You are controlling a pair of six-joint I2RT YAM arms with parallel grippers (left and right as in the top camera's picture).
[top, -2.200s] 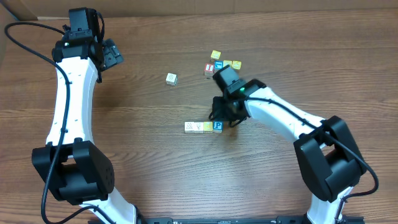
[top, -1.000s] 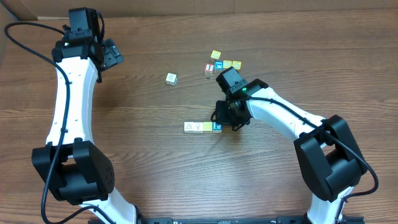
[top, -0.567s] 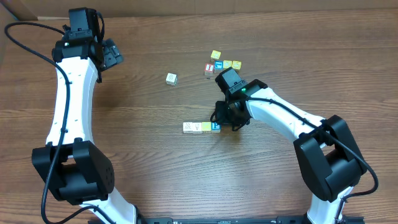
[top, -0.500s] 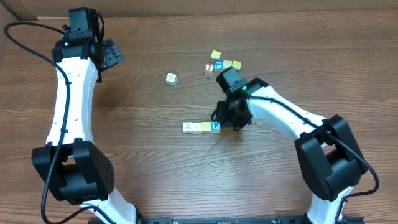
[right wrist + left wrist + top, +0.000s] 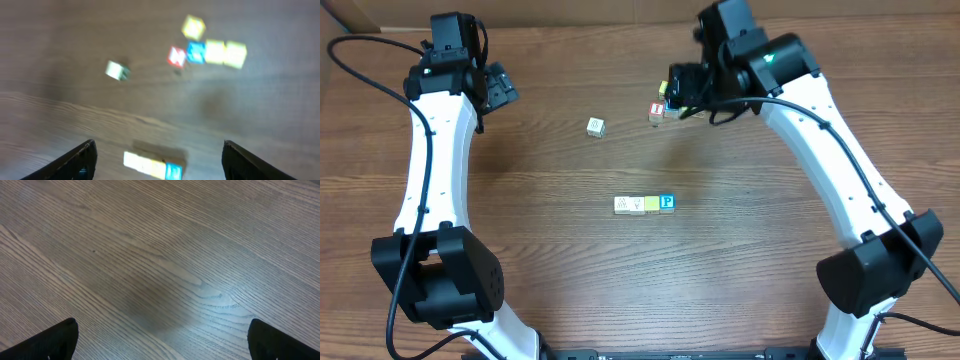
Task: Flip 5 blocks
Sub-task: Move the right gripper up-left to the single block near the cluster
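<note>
Right pincer (now agape) away from P block

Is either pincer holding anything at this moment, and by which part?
Nothing is held: the left pincer and the right pincer both stand open and empty.

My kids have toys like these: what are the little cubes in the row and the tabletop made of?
The row of cubes looks like light wood, matte, with faint drawings; the blue cube has a painted or printed face with a white P. The tabletop shows brown wood grain with a soft sheen, possibly laminate.
</note>
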